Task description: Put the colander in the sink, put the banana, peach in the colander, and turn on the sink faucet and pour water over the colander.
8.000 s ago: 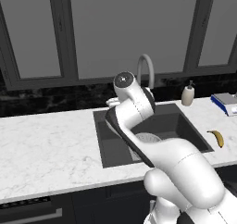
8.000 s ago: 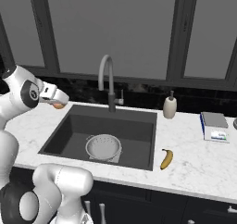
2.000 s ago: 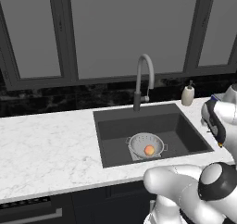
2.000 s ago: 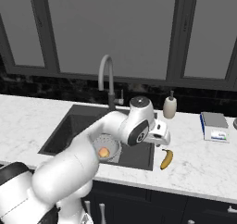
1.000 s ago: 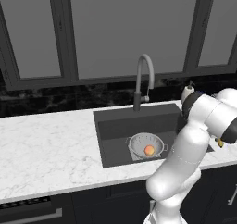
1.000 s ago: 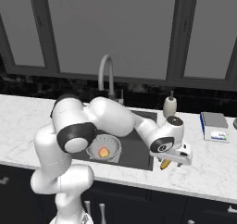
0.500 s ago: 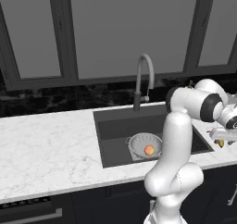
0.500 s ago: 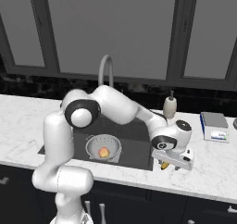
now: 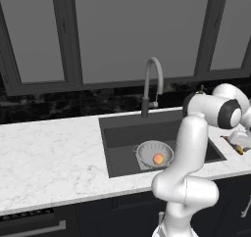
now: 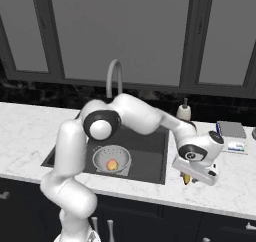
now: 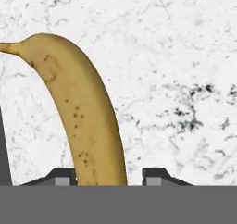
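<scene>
My tool (image 11: 109, 177) is hanging open over the banana (image 11: 78, 112) — fingertips either side, one touching it. The banana is lying on the tabletop (image 11: 185, 56) — the peach (image 9: 158, 158) is sitting in the colander (image 9: 154, 153).

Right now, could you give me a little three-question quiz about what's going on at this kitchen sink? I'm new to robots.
1. True or false: the peach already lies in the colander, which sits in the sink.
2. Where is the banana? A) in the colander B) on the marble counter C) under the sink faucet
3. Fill in: in the hand view the banana runs down between the two tips of the ______, which are spread to either side of it.

Key: 1 true; 2 B; 3 gripper.
</scene>
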